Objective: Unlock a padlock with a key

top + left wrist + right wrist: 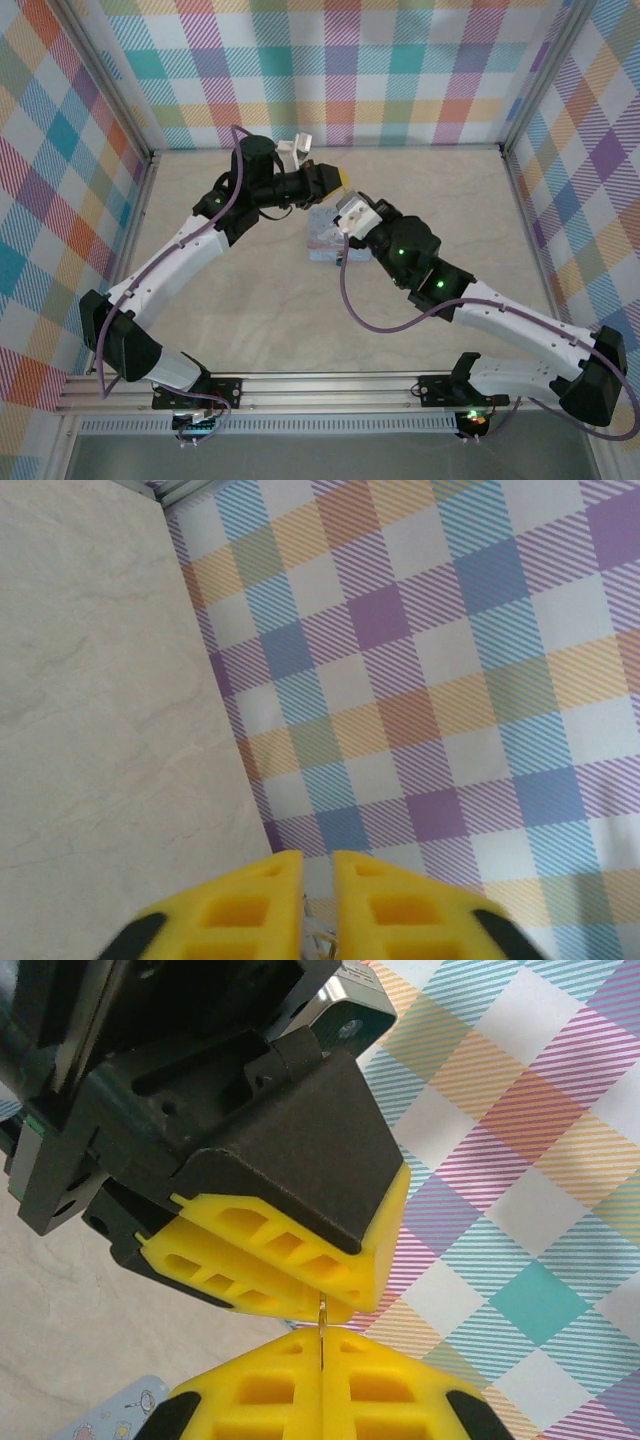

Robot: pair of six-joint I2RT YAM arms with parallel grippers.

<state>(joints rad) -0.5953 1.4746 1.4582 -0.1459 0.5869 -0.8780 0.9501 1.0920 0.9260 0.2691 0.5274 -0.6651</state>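
Observation:
In the right wrist view my right gripper [322,1334] is shut on the key [322,1318], a thin metal sliver standing up out of its yellow tips. The key's end meets the seam between the left gripper's yellow fingers [290,1250], which hang just above. In the left wrist view my left gripper [318,860] is closed to a narrow slit around a small metallic, faintly brassy bit, the key's end [322,944]; most of it is hidden. From above, the left gripper [340,180] and right gripper [343,200] meet tip to tip over the back of the table.
The pale blue cartoon-printed tin [322,245] lies on the table under the right wrist, and its corner [115,1415] shows low left. The checked back wall [400,90] is close behind both grippers. Bare marble table [250,320] spreads toward the arm bases.

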